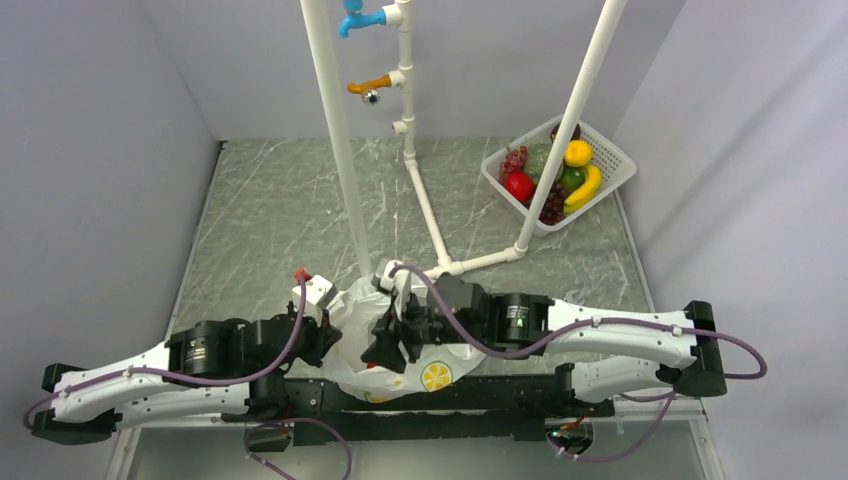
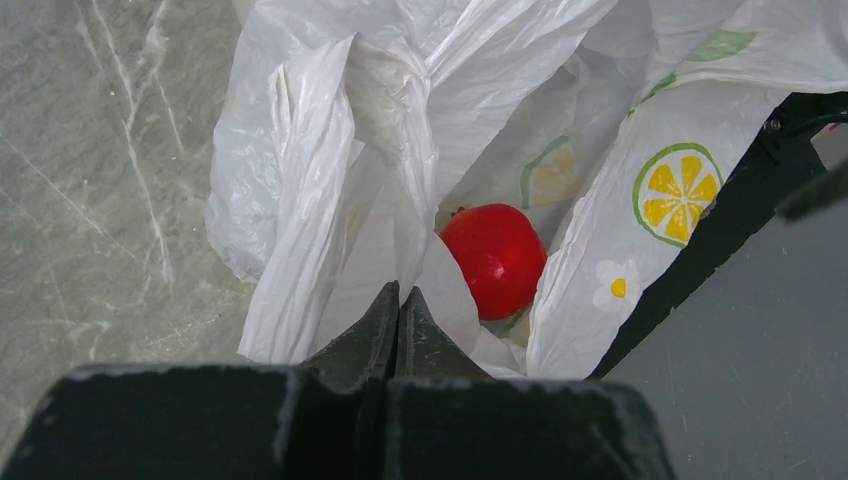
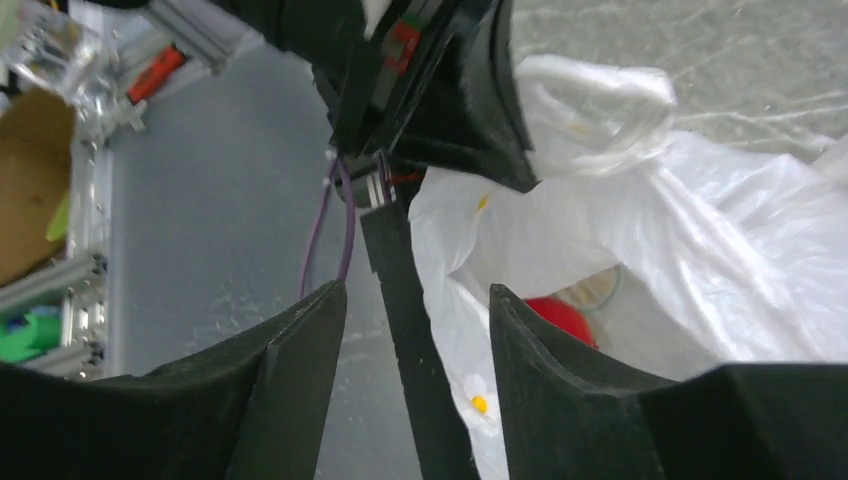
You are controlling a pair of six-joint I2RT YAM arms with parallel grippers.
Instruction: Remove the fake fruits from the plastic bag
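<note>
From the top view, the plastic bag [image 1: 352, 305] sits crumpled at the middle of the table's near edge, part of it hanging over the black rail there. Both arms reach in over it. The left gripper [image 1: 333, 338] is at the bag's left side and the right gripper [image 1: 388, 348] is over its middle. From up here I cannot tell how either one stands. In the far right corner of the table [image 1: 270, 210] a white basket [image 1: 612, 150] holds a heap of fake fruits [image 1: 519, 186], a yellow banana [image 1: 586, 187] among them, well apart from the bag. A white pipe frame [image 1: 335, 130] stands on the table between bag and basket.

In the left wrist view, the left gripper [image 2: 398, 300] has its fingers pressed together, with a fold of the bag's [image 2: 320, 150] thin film pinched at the tips. The mouth of the bag gapes just beyond them, and a glossy red apple [image 2: 495, 258] lies inside, down in the folds beside a lemon-slice print.

In the right wrist view, the right gripper [image 3: 415, 330] has its fingers spread with nothing caught between them. The black rail and the bag's [image 3: 680, 230] edge show through the gap. It hangs over the near side of the bag. A sliver of the red apple [image 3: 562, 316] shows inside, just past the right-hand finger [image 3: 540, 380].
</note>
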